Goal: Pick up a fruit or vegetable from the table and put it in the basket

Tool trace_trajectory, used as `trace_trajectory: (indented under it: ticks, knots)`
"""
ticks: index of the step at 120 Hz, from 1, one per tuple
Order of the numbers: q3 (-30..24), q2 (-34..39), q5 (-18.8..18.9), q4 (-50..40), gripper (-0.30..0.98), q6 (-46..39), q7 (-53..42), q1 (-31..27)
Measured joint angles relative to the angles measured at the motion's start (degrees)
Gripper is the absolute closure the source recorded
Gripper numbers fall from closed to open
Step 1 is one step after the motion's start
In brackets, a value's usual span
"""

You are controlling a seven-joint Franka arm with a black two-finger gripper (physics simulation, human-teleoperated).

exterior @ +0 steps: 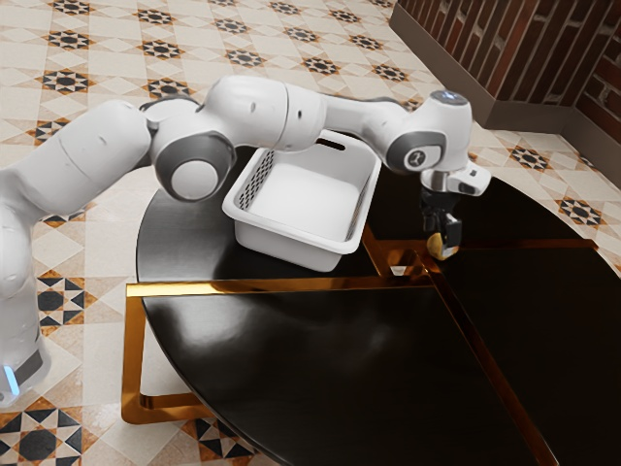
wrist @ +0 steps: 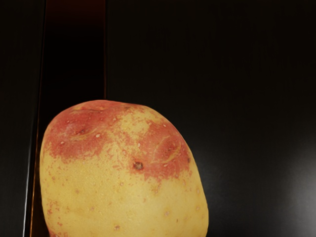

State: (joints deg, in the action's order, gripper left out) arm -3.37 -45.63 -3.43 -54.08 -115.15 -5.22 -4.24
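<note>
The gripper grips the potato (a red-blushed one).

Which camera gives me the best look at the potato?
The wrist view: the potato looms large there, its red patches and specks clear. The exterior view shows it small, at the gripper, partly hidden.

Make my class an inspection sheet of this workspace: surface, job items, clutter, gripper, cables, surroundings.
Surface: dark, glossy table with curved edge and copper-coloured strips.
Produce: one potato, yellow with red patches and a small dark spot, outside the basket.
Basket: white basket, upright on the table, perforated side; no produce visible inside.
Clutter: nothing seen.
Gripper: black gripper, pointing down at the potato; grip unconfirmed.
Cables: nothing seen.
Surroundings: star-patterned tiled floor; brick wall beyond the table.
</note>
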Motion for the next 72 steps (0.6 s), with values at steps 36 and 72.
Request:
trace_trajectory:
  ticks: [36,72]
  knots:
    - [-0.01,-1.61,0.00,0.38,0.00,-2.33,0.15,-0.77]
    - [-0.06,-3.74,-0.02,0.87,0.00,-7.11,0.34,-0.77]
